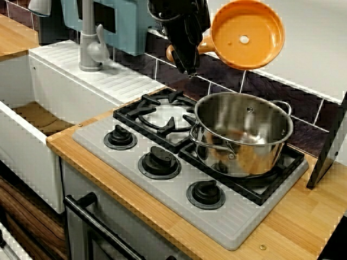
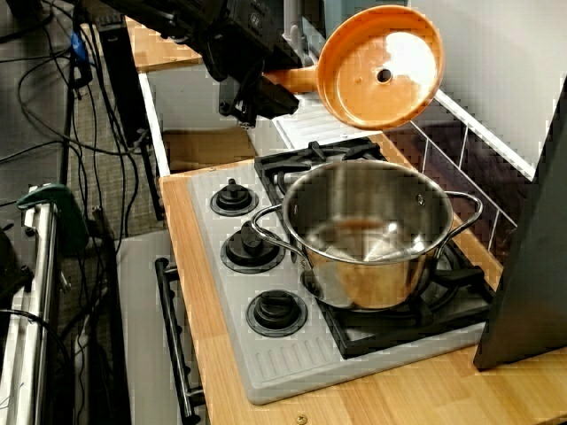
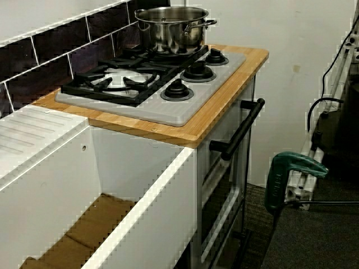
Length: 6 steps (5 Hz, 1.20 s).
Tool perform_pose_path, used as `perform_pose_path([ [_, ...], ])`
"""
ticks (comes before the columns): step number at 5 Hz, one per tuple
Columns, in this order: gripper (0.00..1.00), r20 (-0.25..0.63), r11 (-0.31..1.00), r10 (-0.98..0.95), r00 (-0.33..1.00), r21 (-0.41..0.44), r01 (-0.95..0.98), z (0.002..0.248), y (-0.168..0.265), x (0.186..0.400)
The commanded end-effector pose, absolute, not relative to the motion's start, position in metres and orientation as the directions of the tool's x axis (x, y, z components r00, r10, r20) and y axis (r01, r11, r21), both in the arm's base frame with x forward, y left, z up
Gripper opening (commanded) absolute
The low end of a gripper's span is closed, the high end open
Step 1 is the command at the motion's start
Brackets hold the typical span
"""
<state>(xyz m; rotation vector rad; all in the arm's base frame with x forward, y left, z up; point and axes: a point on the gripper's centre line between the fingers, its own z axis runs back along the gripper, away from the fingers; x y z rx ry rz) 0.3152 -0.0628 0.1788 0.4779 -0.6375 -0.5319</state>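
Gripper (image 1: 188, 58) is up in the air above the hob, fingers pinched on the stub handle (image 1: 205, 45) of an orange pan (image 1: 248, 33). In the front view the black fingers point down and the handle passes between them. The pan hangs out to the side of the gripper, tipped steeply on edge so its inside faces the camera, with a small pale spot at the centre. It sits close to the white wall and above the dark tile strip (image 1: 271, 89). It is above and slightly behind a steel pot (image 1: 244, 132), well apart from it and not touching. The side view matches: pan (image 2: 381, 66) raised over the pot (image 2: 368, 235), gripper (image 2: 261, 93) on the handle end, toward the sink. The pot stands upright on the black grate of one burner, two loop handles, orange reflection inside its wall. The neighbouring burner grate (image 1: 162, 116) carries nothing. Three black knobs (image 1: 159, 162) run in a row along the front of the grey hob plate (image 1: 108, 157), which is set into the wooden counter (image 1: 303, 216). White sink (image 1: 16, 81) and grey faucet (image 1: 89, 38) are beside the hob. The view from the sink end shows only the pot (image 3: 171, 28), hob and black oven handle (image 3: 241, 126); gripper and pan are out of that shot.
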Motion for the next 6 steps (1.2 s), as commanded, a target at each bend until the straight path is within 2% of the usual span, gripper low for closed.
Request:
perform_pose_path([
  [1, 0.0, 0.368, 0.816, -0.574, 0.732, 0.332, 0.473, 0.194, -0.053, 0.319],
  [3, 0.0, 0.335, 0.815, -0.578, 0.744, 0.183, 0.55, 0.199, -0.046, 0.323],
  [4, 0.0, 0.332, 0.809, -0.583, 0.742, 0.147, 0.569, 0.201, -0.042, 0.324],
  [6, 0.0, 0.287, 0.742, -0.621, 0.729, -0.085, 0.665, 0.203, -0.039, 0.328],
])
